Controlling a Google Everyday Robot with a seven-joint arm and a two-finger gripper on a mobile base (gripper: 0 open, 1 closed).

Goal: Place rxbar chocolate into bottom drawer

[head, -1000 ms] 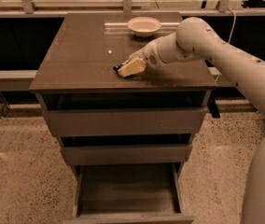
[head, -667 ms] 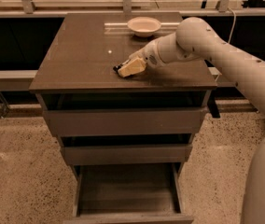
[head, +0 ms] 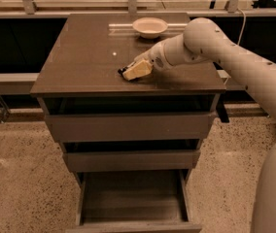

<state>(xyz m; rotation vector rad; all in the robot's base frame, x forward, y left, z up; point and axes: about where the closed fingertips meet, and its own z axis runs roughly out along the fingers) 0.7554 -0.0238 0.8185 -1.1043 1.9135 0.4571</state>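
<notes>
End effector (head: 137, 70) sat low on the desk (head: 79, 57) top, whether clamped or apart could not be told, with the rxbar chocolate (head: 123, 72) a dark sliver at its tip; judged the pick-up step, next calling for a firm lift and carry down to the open bottom drawer (head: 133, 203).

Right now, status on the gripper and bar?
Gripper low on brown cabinet top, at small black-wrapped snack bar. Grey-brown bottom drawer open. White bowl behind, apart.
</notes>
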